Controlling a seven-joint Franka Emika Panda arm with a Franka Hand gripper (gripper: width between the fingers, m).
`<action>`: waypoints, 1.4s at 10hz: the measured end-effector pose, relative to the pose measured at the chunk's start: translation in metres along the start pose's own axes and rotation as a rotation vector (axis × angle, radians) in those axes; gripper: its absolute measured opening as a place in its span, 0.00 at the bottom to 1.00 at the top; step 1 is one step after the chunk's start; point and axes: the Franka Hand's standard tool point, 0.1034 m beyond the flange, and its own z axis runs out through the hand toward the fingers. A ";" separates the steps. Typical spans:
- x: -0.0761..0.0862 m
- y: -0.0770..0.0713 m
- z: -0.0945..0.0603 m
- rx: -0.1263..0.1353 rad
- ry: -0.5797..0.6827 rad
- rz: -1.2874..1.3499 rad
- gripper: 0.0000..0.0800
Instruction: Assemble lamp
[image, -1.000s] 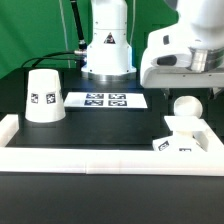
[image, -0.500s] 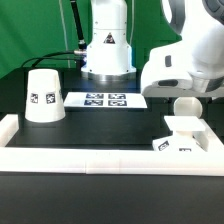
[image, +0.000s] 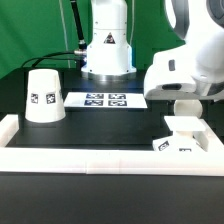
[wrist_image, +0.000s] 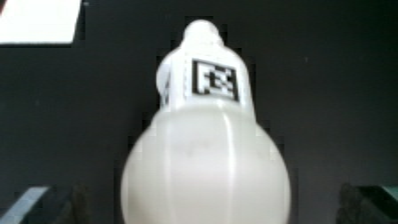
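Arm lowered further than half a second ago, bulb now partly hidden in exterior view, gripper positioned over bulb, fingers spread either side, nothing grasped.

Look past the table and you see a green wall — plain and bright. The table is black and flat. A low white fence runs across it and turns back at the corners. The marker board lies flat near the back.

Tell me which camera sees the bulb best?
The wrist view: the bulb fills the picture, tag showing. The exterior view shows only part of it under the robot's arm.
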 end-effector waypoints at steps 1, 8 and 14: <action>0.002 0.003 0.002 -0.001 -0.060 0.001 0.87; 0.016 0.001 0.010 0.002 -0.027 0.003 0.87; 0.014 0.006 0.030 -0.002 -0.042 0.013 0.87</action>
